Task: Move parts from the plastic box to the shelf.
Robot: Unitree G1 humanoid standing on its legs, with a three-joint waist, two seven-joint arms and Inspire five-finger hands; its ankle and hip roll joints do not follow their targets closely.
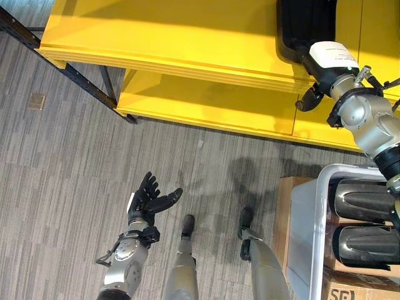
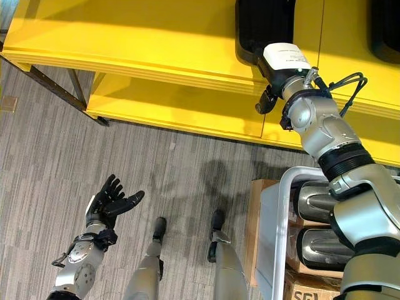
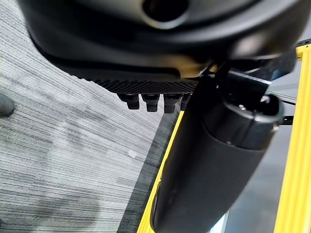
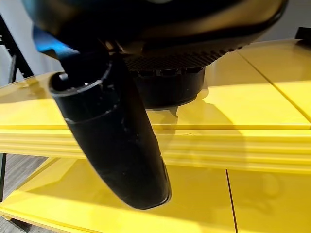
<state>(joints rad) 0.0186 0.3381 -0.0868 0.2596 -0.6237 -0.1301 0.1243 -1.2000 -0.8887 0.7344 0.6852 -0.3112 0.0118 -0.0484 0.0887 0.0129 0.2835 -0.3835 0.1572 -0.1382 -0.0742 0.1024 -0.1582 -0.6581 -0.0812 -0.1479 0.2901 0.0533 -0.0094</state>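
my right hand [image 2: 270, 94] is up at the yellow shelf [image 1: 187, 37], at the upper right of the frame. its fingers sit by a black part [image 1: 306, 25] lying on the top board. i cannot tell if it grips the part or has let go. two more parts [image 1: 362, 200] lie on their sides in the plastic box [image 1: 312, 219] at the lower right, nearer my right arm. my left hand [image 1: 147, 200] hangs wide and holds nothing at the lower left.

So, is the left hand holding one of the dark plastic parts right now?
No. The left hand hangs open over the grey striped floor, with nothing in it.
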